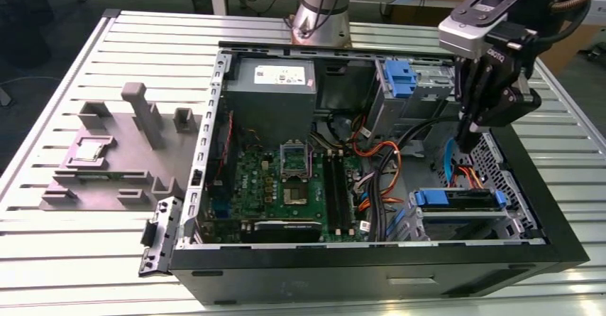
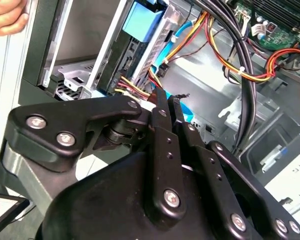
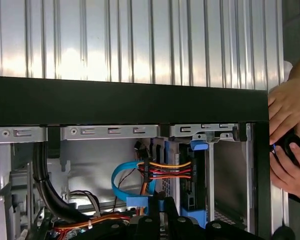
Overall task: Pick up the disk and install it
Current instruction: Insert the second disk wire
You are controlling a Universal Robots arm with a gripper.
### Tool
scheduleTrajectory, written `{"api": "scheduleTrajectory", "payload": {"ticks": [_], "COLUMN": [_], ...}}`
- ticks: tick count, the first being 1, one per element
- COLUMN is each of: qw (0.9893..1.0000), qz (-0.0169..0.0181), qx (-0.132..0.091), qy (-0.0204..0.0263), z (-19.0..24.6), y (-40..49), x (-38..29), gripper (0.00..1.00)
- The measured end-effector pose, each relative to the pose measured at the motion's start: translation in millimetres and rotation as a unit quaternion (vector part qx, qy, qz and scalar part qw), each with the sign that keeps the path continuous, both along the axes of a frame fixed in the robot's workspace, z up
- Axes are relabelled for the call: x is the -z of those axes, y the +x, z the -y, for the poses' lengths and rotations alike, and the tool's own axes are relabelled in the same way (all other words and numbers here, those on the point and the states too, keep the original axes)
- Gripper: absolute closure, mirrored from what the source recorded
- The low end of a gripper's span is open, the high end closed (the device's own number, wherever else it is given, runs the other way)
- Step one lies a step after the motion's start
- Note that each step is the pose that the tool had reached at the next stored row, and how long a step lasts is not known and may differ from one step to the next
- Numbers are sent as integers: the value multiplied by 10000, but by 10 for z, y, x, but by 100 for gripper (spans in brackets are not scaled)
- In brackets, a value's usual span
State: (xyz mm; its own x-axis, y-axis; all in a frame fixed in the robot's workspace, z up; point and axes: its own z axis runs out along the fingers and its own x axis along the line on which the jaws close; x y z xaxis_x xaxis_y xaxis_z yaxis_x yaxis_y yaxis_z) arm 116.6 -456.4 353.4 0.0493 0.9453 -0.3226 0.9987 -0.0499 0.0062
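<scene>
Pincer: nearest the lens in the second wrist view; black fingers drawn together with only a sliver between the tips, clamped on nothing; in the exterior view it hangs inside the open computer case, tips down, near the case's side wall by the drive bays.
Disk: seated in the lower drive cage at the case's front corner, blue carrier rail showing; flat, long axis running along the case's front wall.
Relation: disk lies just below and forward of the pincer tips, apart from them.
Cables: orange, red and blue bundle between pincer and bay.
Hand: a person's, at the case's outer edge.
Bench: slatted metal, carrying the case.
</scene>
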Motion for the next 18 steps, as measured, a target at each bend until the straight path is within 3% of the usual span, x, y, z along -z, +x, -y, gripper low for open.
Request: {"api": "scheduleTrajectory", "payload": {"ticks": [6, 7, 12, 13, 18], "qw": [10000, 9999, 9998, 9998, 9998], "qz": [0, 0, 0, 0, 1], "qx": [0, 0, -1, -5, -58], "qy": [-91, -110, -202, -206, -205], "z": [0, 0, 6, 10, 46], "y": [0, 0, 0, 0, 0], "x": [63, 72, 110, 111, 115], "gripper": [83, 76, 78, 84, 84]}}
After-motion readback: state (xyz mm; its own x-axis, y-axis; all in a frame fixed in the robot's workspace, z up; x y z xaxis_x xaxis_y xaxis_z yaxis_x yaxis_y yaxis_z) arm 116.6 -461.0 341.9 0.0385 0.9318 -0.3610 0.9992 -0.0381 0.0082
